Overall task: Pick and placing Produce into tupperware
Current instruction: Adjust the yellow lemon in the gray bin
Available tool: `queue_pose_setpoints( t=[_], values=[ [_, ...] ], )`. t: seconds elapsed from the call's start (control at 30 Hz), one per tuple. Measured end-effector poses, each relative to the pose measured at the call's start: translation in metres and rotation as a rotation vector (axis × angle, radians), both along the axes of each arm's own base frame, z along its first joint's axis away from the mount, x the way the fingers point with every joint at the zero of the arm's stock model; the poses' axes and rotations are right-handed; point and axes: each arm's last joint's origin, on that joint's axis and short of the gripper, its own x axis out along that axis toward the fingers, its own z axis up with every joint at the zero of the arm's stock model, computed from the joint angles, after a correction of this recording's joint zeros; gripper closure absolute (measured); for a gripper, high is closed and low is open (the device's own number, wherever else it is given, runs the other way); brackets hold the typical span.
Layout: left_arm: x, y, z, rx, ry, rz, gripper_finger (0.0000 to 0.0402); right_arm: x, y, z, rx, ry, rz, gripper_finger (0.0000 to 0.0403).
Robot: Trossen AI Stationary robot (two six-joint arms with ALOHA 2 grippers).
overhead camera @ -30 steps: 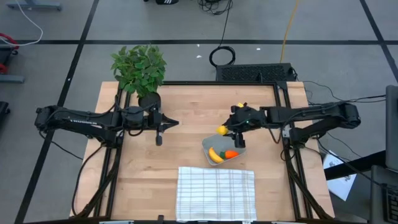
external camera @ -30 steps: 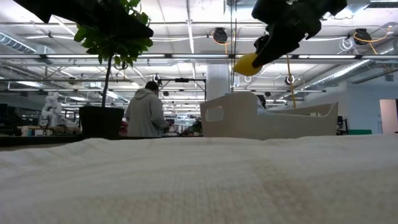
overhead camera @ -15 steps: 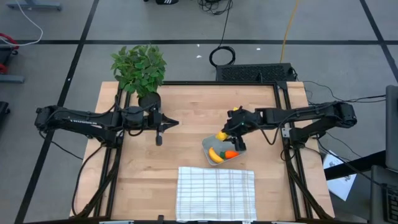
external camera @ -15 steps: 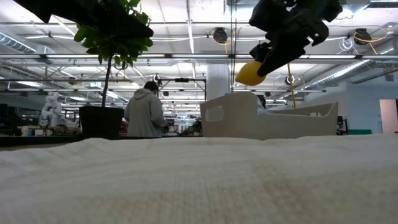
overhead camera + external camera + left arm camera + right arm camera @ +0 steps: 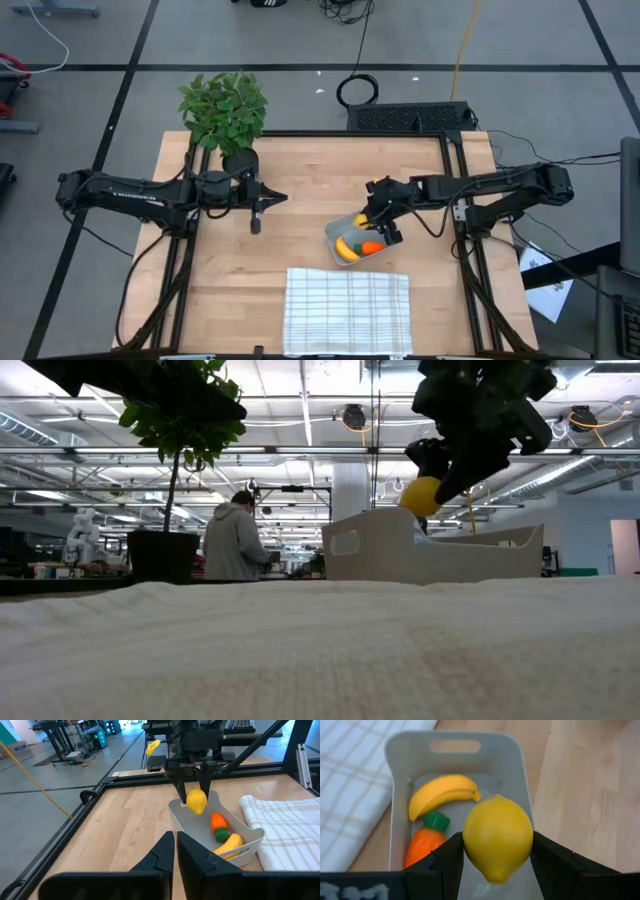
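The right gripper (image 5: 192,784) hangs over the far end of the small translucent grey plastic container (image 5: 250,836), its two dark fingers (image 5: 555,865) spread wide and pinching the small yellow toy lemon (image 5: 498,836) between them. The lemon sits right between the fingertips, held clear above the container's floor, near its rim on the side away from the white checked cloth (image 5: 347,310). Inside the container lie the curved yellow toy banana (image 5: 441,794) and the orange toy carrot with a green top (image 5: 425,844), side by side below the lemon. The container stands on the wooden table (image 5: 300,200) just beside the cloth. The left gripper (image 5: 257,221) waits with its fingers closed and empty, near the leafy green potted plant (image 5: 224,112).
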Motion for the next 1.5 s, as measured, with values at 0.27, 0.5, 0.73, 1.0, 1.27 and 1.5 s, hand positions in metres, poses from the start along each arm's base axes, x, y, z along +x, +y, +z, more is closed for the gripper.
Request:
queue_pose_setpoints(
  t=[0.27,0.5,0.73,1.0,1.27,1.5],
  values=[
    [0.0,0.0,0.0,-0.005,0.0,0.001,0.0376,-0.004,0.0,-0.014,-0.002,0.013,0.003,0.0212],
    [0.0,0.0,0.0,-0.004,-0.001,0.001,0.0376,-0.008,0.0,-0.025,0.01,0.021,-0.015,0.0211],
    [0.0,0.0,0.0,-0.004,-0.001,0.001,0.0376,-0.009,0.0,-0.026,0.025,0.031,-0.034,0.0213],
    [0.0,0.0,0.0,-0.004,-0.001,0.001,0.0376,-0.008,0.0,-0.03,0.036,0.058,-0.051,0.0212],
    [0.0,0.0,0.0,-0.003,0.0,0.001,0.0376,0.003,0.0,-0.049,0.041,0.104,-0.061,0.021],
    [0.0,0.0,0.0,-0.001,0.001,0.001,0.0376,0.007,0.0,-0.063,0.036,0.154,-0.054,0.0213]
  ],
)
